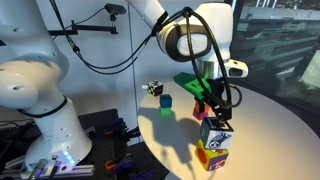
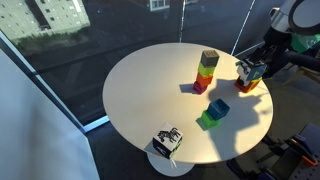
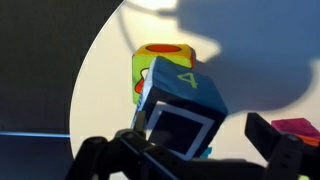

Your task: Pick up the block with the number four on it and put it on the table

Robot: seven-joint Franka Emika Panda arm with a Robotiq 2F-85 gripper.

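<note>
In the wrist view a cube with a blue side bearing a "4" (image 3: pixel 185 85) and a dark, white-framed top face sits tilted on an orange and green cube (image 3: pixel 160 55). My gripper (image 3: pixel 180 140) is open just above it. The left finger is over its lower corner and a gap shows before the right finger. In both exterior views the gripper (image 1: pixel 215 115) (image 2: pixel 250 68) is just above the top cube (image 1: pixel 218 135) of a short stack on the round white table (image 1: pixel 270 120) (image 2: pixel 150 90).
A taller stack of coloured cubes (image 2: pixel 207 68) stands mid-table. A blue and a green cube (image 2: pixel 213 112) lie nearby. A white cube with black marks (image 2: pixel 167 141) sits at the table's edge. A pink block (image 3: pixel 295 128) lies beside the right finger.
</note>
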